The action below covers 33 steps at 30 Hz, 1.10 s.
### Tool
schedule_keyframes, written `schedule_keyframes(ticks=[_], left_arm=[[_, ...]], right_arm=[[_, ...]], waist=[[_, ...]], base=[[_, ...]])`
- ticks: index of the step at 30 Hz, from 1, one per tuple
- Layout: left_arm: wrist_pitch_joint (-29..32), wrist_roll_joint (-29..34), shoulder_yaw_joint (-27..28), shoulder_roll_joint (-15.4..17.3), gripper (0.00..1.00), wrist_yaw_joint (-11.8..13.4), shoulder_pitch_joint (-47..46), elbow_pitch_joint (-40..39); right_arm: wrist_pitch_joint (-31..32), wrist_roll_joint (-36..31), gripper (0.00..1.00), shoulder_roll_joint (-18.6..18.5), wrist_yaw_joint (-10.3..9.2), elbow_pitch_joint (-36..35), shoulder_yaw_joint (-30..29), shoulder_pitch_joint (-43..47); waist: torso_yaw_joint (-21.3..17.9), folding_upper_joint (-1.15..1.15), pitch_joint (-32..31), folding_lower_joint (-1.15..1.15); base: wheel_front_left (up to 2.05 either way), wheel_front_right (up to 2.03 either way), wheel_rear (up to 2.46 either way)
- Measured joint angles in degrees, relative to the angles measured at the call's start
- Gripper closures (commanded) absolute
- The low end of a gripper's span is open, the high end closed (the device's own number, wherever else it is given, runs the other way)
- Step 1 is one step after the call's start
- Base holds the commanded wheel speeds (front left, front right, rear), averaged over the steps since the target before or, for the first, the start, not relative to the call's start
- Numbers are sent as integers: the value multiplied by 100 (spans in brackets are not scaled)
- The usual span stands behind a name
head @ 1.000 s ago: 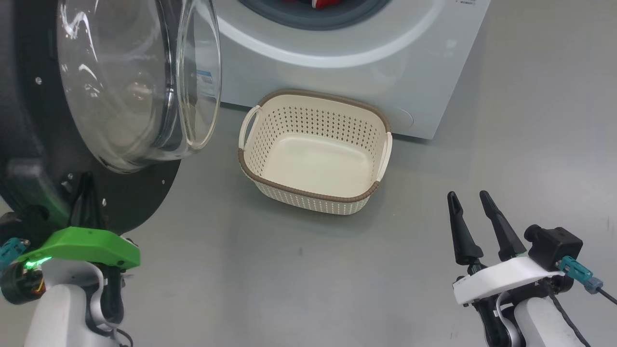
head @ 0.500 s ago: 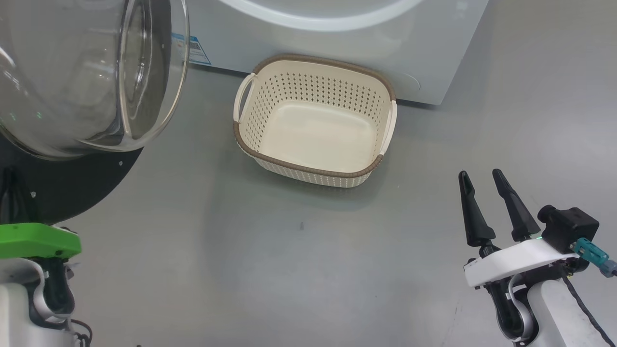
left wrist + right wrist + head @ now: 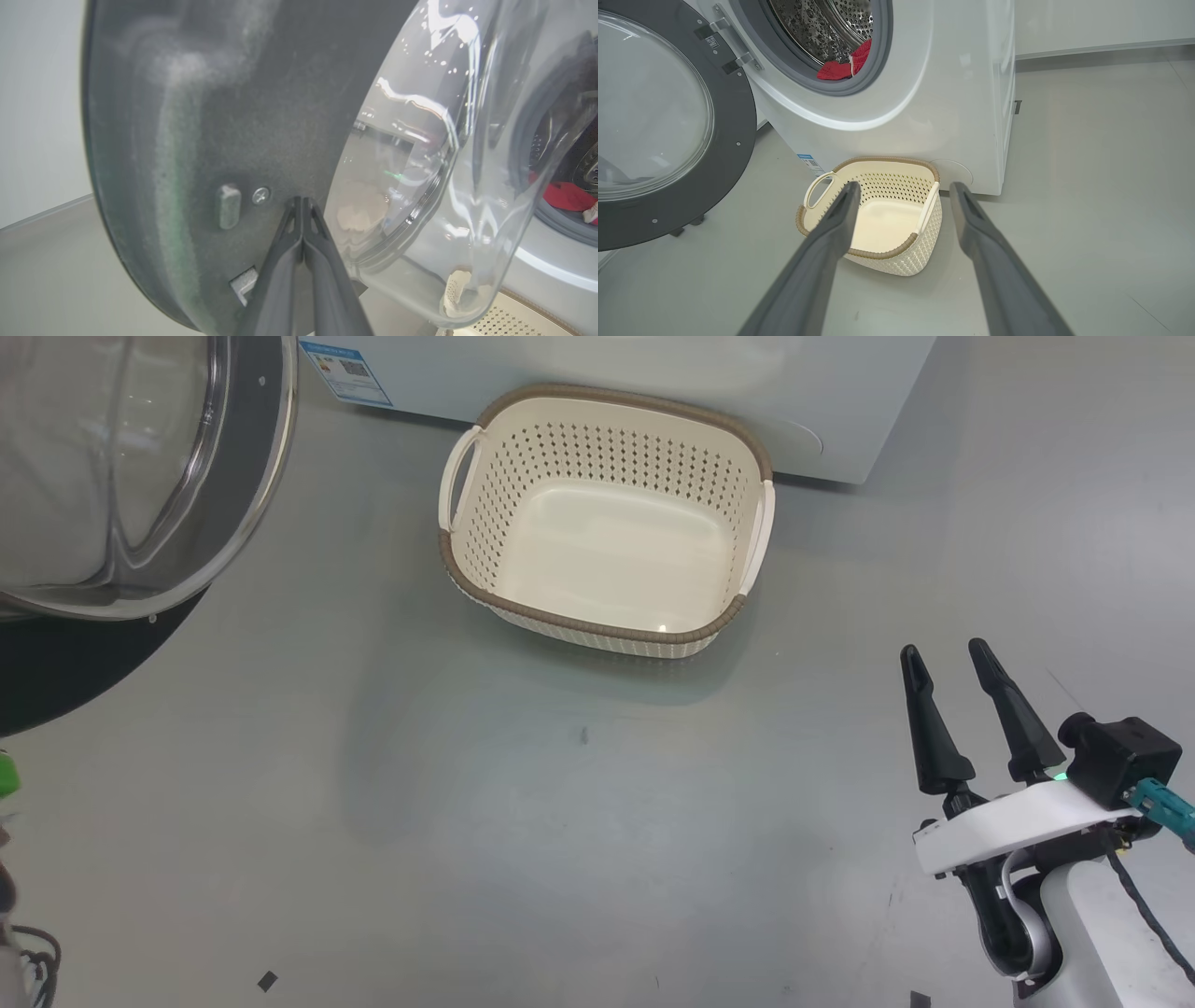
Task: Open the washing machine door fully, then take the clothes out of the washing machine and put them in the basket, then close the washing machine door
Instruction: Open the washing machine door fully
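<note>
The washing machine door [image 3: 196, 140] stood swung out left of the washing machine [image 3: 962, 93], the left pincer [image 3: 302, 200] pressed together, tips apparently touching its dark inner rim, where a steady push clear of the glass [image 3: 420, 163] seemed wisest; the right pincer [image 3: 904, 185] hung apart near the basket [image 3: 878, 254].

Lighting bright, diffuse, from overhead. Basket [image 3: 597, 627] casts a soft shadow on the floor [image 3: 467, 821]. Door [image 3: 444, 116] glass carries glare streaks; its rim is hazy close up.

Looks like a bare laundry test room: plain grey floor [image 3: 1087, 196], blank pale wall [image 3: 1101, 18] at one o'clock. A washing machine [image 3: 962, 93] stands at twelve, basket [image 3: 878, 255] at its foot.
</note>
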Motion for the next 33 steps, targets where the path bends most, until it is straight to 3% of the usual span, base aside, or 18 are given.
schedule_keyframes(ticks=[8, 21, 33], left_arm=[[31, -29, 69, 209, 100, -1, -261, 267], [-79, 1, -38, 222, 100, -105, -405, 699], [-255, 511, -704, 152, 100, -355, -239, 782]], right_arm=[[49, -9, 0, -90, 0, -81, -34, -72], [42, 48, 0, 9, 0, -60, -55, -110], [-83, 219, 0, 213, 0, 237, -77, -113]], waist=[[4, 0, 221, 0], [6, 0, 152, 0], [-66, 0, -354, 0]], base=[[0, 0, 0], [0, 0, 0], [0, 0, 0]])
